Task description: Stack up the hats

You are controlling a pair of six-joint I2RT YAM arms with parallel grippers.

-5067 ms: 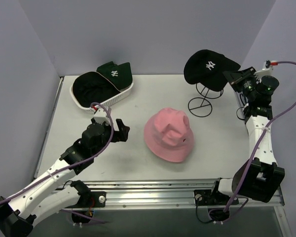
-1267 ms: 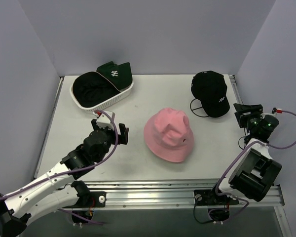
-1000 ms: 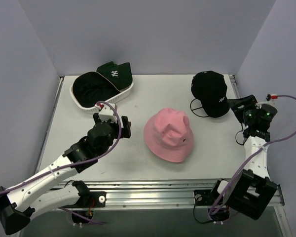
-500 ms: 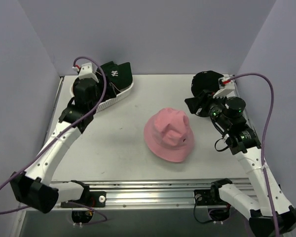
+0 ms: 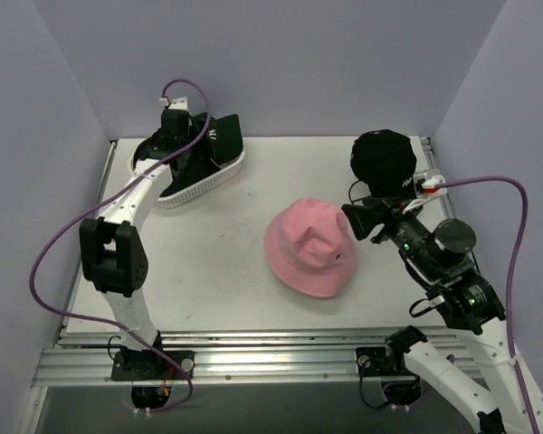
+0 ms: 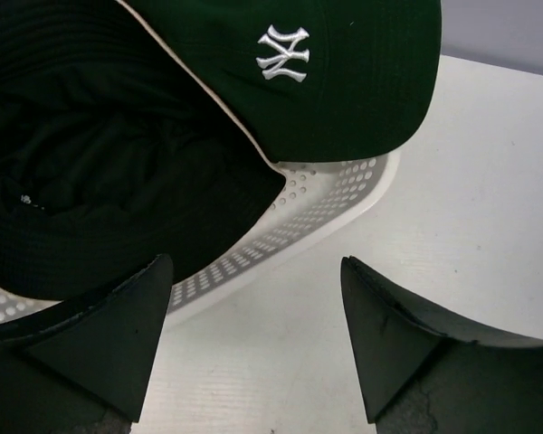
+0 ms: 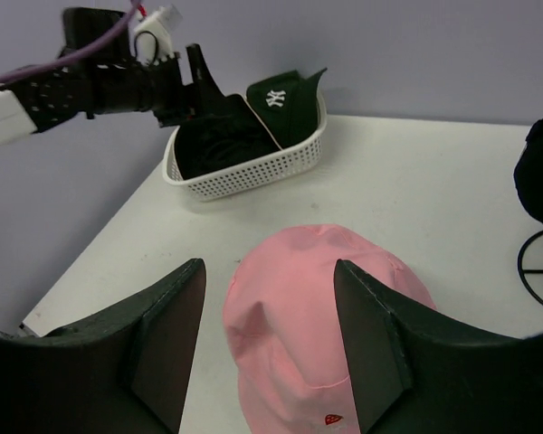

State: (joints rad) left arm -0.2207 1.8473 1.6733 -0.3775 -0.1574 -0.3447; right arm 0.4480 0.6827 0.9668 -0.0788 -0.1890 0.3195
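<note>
Left gripper gapes empty over the basket rim, green cap just beyond, in the basket. Right gripper, jaws apart and empty, hangs well above and to the right of the pink hat on the table.

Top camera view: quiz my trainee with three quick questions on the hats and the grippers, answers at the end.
1. True or false: the dark green cap sits in the white basket.
2. The right gripper is nearest to: A) the pink bucket hat, B) the dark green cap, C) the white basket.
3. Fill in: the left gripper hangs by the white basket with its jaws ____.
Key: 1 true; 2 A; 3 open.
</note>
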